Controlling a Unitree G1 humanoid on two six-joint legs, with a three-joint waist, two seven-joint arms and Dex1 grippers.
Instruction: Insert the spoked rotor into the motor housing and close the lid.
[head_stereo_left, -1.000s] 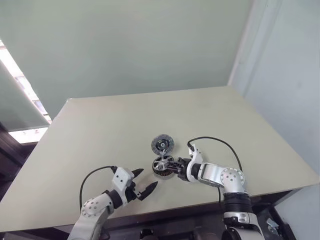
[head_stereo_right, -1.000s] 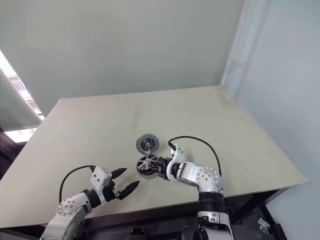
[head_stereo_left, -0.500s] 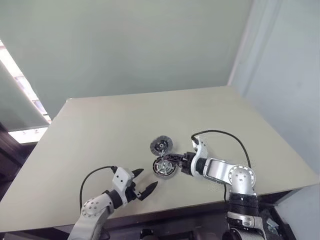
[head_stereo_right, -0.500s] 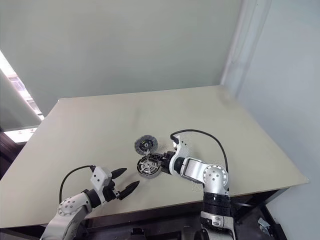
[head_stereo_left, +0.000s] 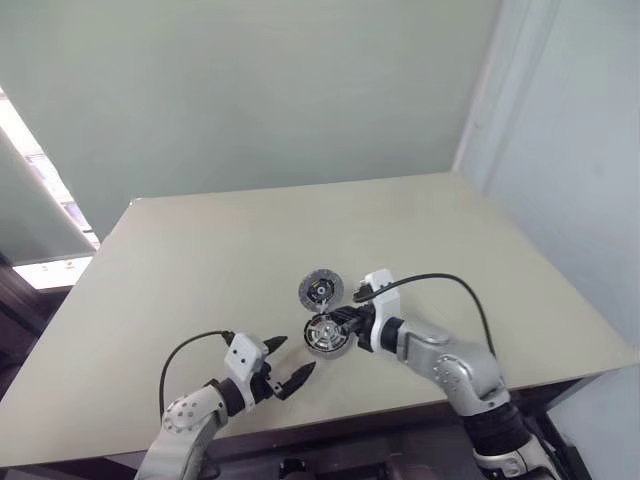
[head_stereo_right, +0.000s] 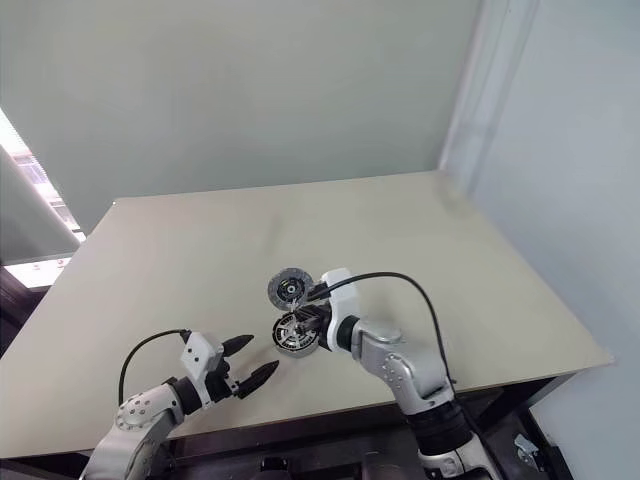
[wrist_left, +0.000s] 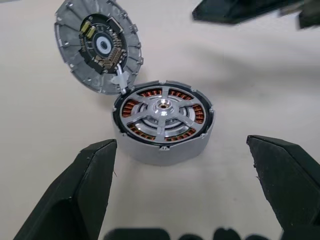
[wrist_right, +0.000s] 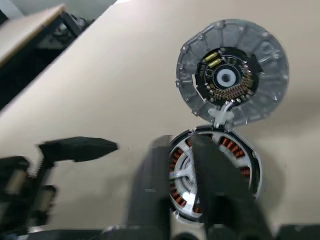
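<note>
Nearest to us, our left gripper (head_stereo_left: 282, 376) hovers low over the beige table (head_stereo_left: 200, 260) with its two black fingers (wrist_left: 85, 185) spread wide, nothing between them. In the left wrist view the motor housing (wrist_left: 162, 122) lies ahead of that open gap, apart from both fingertips, resting flat on the table. The spoked rotor (wrist_left: 161, 108) sits inside the housing, its silver spokes over the ring of copper windings.

Just beyond, at about 3 o'clock of the housing in the head views, our right gripper (head_stereo_left: 340, 318) points toward the housing with its fingers (wrist_right: 215, 180) slightly apart, holding nothing; in the right wrist view they cross over the housing's near side, and we cannot tell if they touch it.

Farther on, at 12 o'clock of the housing, the lid (head_stereo_left: 320, 290) lies open-side up, its small silver tab (wrist_left: 120, 81) meeting the housing's rim.
</note>
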